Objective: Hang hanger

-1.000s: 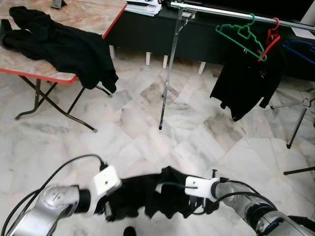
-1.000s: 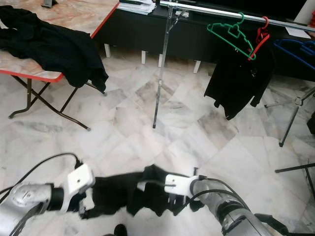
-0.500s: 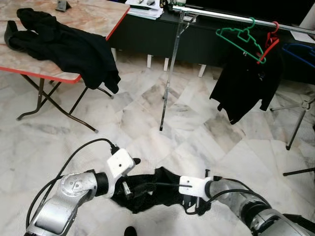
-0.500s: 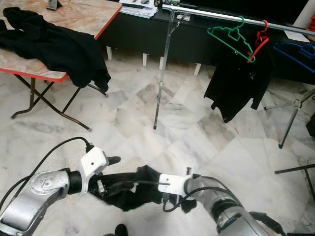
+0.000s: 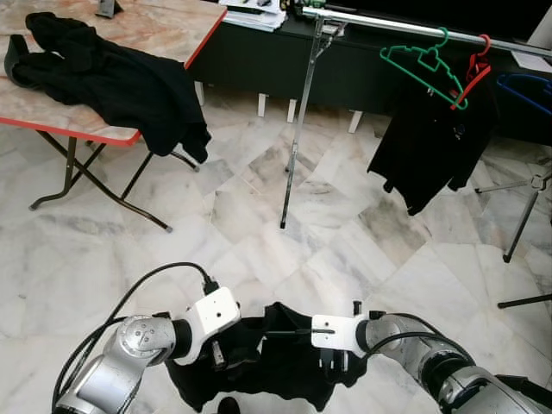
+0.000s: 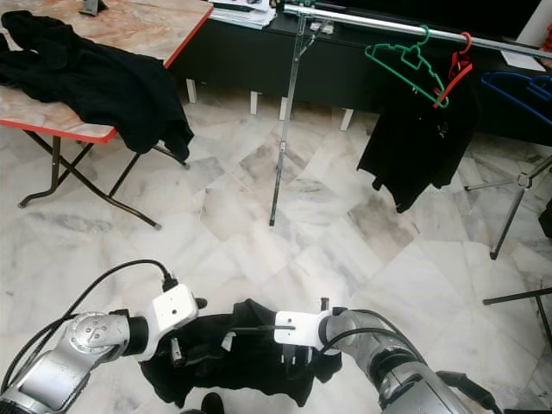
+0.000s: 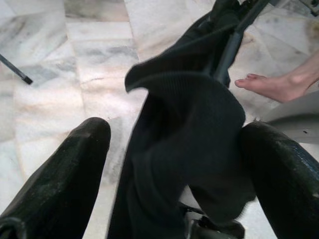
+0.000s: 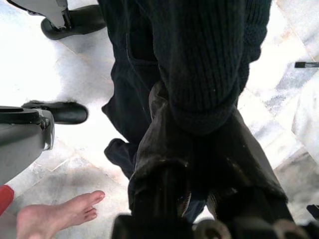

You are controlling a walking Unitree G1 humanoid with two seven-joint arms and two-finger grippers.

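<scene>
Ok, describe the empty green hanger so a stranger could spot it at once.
Find the silver rail that runs across the top of the eye views, in front of the dark cabinet. The green hanger hooks on it towards its right end, just left of a red hanger carrying a black garment. It alone is green and hangs bare.

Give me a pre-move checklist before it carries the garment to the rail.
1. Right end effector shut on the garment: ok.
2. Left end effector gripping: not ok, fingers spread, cloth draped between them.
3. Hanger inside garment: cannot tell, just a thin dark rod.
4. Free rail space left of green hanger: ok.
5. Workspace clear: not ok, a person's bare foot beside the garment.
</scene>
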